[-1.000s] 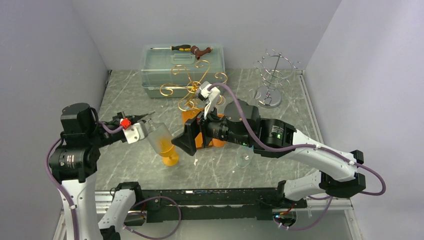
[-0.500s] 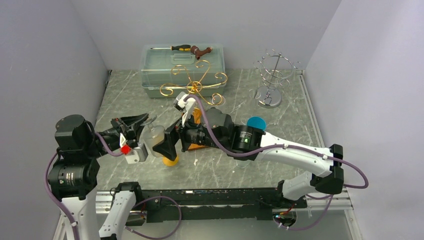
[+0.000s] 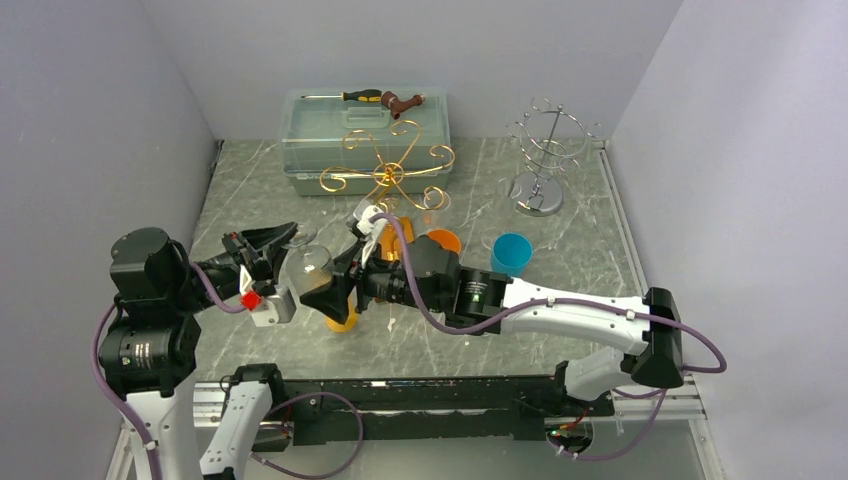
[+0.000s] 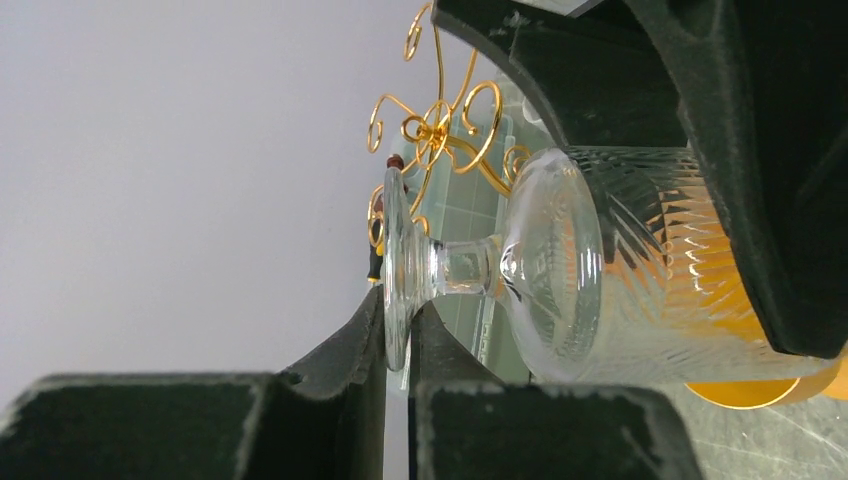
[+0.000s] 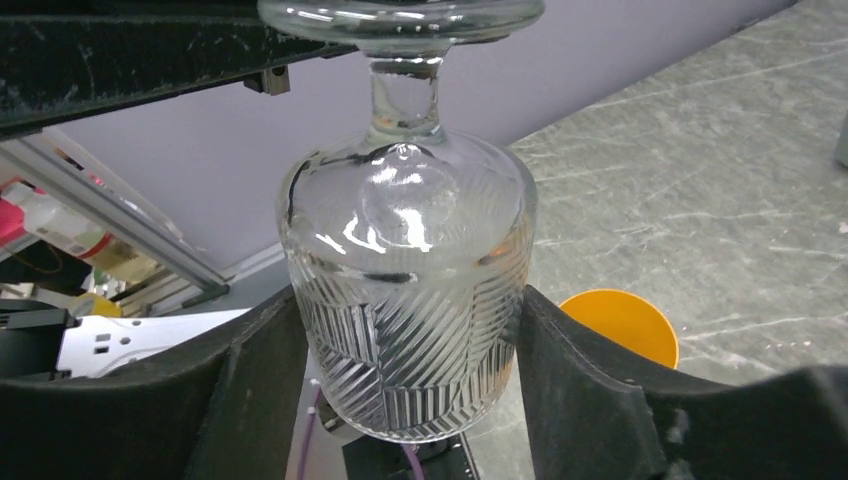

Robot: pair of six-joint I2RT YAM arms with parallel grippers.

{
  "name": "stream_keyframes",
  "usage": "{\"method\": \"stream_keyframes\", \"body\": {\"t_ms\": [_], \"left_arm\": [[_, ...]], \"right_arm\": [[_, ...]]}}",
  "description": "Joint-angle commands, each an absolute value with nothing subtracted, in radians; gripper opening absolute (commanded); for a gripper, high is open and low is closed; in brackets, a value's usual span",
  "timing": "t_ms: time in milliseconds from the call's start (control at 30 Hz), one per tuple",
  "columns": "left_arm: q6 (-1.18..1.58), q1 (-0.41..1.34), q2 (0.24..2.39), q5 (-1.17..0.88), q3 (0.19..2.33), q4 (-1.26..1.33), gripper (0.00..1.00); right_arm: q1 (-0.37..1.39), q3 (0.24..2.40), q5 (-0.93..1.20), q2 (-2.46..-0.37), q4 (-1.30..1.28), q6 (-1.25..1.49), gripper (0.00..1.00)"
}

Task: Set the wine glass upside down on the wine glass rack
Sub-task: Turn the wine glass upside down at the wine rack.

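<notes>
The wine glass [image 3: 305, 268] is clear with a cut pattern and hangs in the air left of centre, upside down. My left gripper [image 3: 291, 238] is shut on its round foot [image 4: 395, 260], a thin edge pinched between the black fingers [image 4: 340, 350]. My right gripper [image 3: 318, 282] is closed around the bowl [image 5: 410, 290], one finger [image 5: 250, 360] pressing on each side. The gold scrolled wine glass rack [image 3: 390, 170] stands behind the glass with nothing on its arms. It also shows in the left wrist view [image 4: 440, 130].
An orange cup [image 3: 342, 318] sits on the table under the glass, another orange cup [image 3: 440, 240] and a blue cup [image 3: 511, 252] to the right. A clear plastic box [image 3: 365, 135] with a screwdriver [image 3: 360, 96] is at the back, a silver wire stand [image 3: 545, 150] back right.
My right arm swung left to the glass and its jaws came in onto the bowl. My left wrist turned with the glass, still gripping its foot.
</notes>
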State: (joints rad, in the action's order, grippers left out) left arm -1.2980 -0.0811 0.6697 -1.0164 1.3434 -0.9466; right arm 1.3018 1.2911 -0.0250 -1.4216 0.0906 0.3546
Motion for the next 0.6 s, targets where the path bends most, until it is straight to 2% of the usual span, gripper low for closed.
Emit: {"method": "stream_keyframes", "body": {"t_ms": [0,33,100,167,267,433,567], "left_arm": [[-1.283,-0.085,0.633,-1.154,1.343,-0.904,0.0],[-1.269,-0.087,0.631,-1.162,1.34,-0.901,0.12],[-1.237,-0.087,0.632,-1.176,1.343,-0.913,0.29],[-1.196,-0.089,0.638,-1.181,1.35,-0.915,0.5],[-1.109,-0.09,0.664,-1.173,1.371,-0.923,0.68],[-0.971,-0.091,0.71,-1.134,1.391,-0.915,0.82],[-0.88,-0.091,0.755,-1.061,1.387,-0.896,0.84]], "right_arm": [[1.289,1.235,-0.161,-1.367,0.215,0.296,0.54],[1.289,1.216,-0.176,-1.355,0.221,0.289,0.47],[1.289,1.16,-0.214,-1.318,0.238,0.273,0.37],[1.289,1.096,-0.26,-1.274,0.254,0.26,0.34],[1.289,0.999,-0.327,-1.189,0.269,0.247,0.31],[1.287,0.893,-0.399,-1.067,0.26,0.229,0.29],[1.286,0.885,-0.423,-1.029,0.228,0.209,0.28]]}}
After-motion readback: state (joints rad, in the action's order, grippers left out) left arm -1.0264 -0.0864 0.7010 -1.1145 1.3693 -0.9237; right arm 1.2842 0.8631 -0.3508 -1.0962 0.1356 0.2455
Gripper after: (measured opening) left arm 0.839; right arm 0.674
